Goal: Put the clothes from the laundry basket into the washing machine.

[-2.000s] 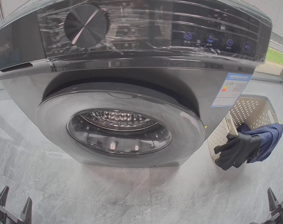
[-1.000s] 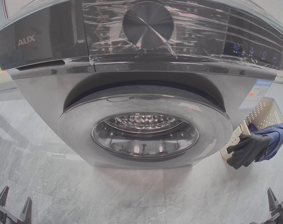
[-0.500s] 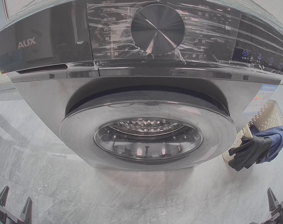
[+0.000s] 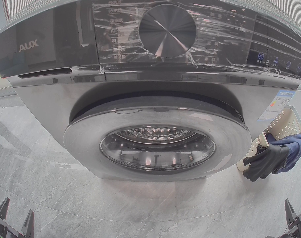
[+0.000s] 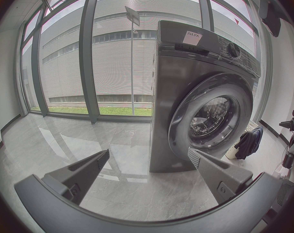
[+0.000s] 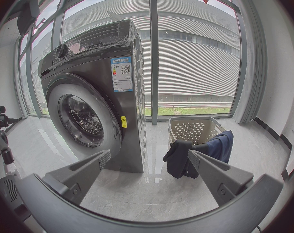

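A dark grey washing machine [image 4: 91, 133] stands right in front of me, its round glass door [image 4: 157, 147] shut. To its right sits a beige laundry basket [image 4: 284, 124] with a black garment [image 4: 264, 161] and a blue garment [image 4: 294, 146] draped over its rim. My left gripper [image 4: 17, 209] is low at the near left, open and empty. My right gripper [image 4: 296, 197] is low at the near right, open and empty, a short way in front of the basket. The right wrist view looks at the basket [image 6: 192, 130], the blue garment and the black garment, with only part of the black one between its open fingers.
Glossy grey floor tiles [image 4: 140, 202] spread between me and the machine, with free room on both sides. Tall windows [image 6: 198, 59] rise behind the machine and basket. A white wall [image 6: 282, 91] lies beyond the basket.
The whole head view shifted up to half a second ago, bringing the machine's door toward the centre; the camera moved. Since then nothing has changed, but before that both grippers moved a short way level.
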